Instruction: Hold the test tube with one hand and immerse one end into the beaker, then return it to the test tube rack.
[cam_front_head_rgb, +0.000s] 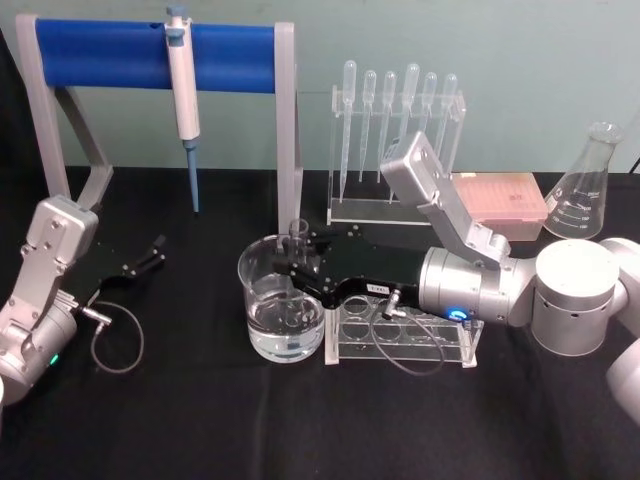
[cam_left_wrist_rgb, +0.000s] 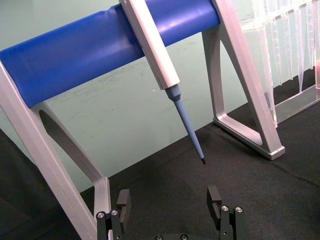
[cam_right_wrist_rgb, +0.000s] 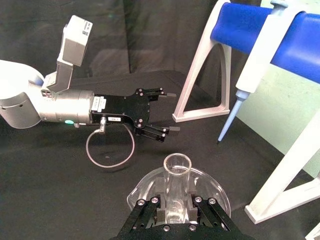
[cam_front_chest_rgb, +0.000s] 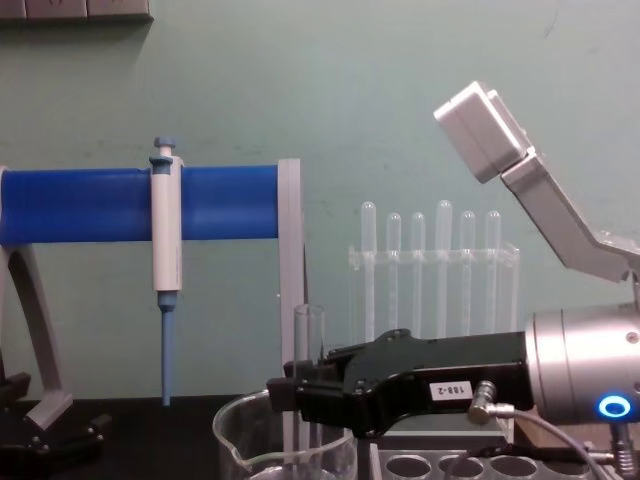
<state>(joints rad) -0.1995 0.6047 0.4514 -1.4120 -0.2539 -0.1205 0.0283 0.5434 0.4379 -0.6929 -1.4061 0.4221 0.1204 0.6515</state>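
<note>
At the table's (cam_front_head_rgb: 200, 420) left side, the left gripper (cam_front_head_rgb: 156, 252) sits low with its jaws spread wide. Ahead of those jaws rises a stand (cam_front_head_rgb: 110, 52) with a blue bar, and a pipettor (cam_front_head_rgb: 182, 90) hangs from it, tip down. Further right, the right gripper (cam_front_head_rgb: 296, 262) reaches in level, its jaws clamped on the tube (cam_front_head_rgb: 296, 232), which stands upright between them with its mouth above them. The beaker (cam_front_head_rgb: 255, 300), part full of clear liquid, sits directly below the jaws. The tube's lower end is inside it, under the rim; whether it touches the liquid I cannot tell. Behind the jaws, beneath the wrist, is the rack (cam_front_head_rgb: 440, 345). A flask (cam_front_head_rgb: 585, 190) stands far right.
</note>
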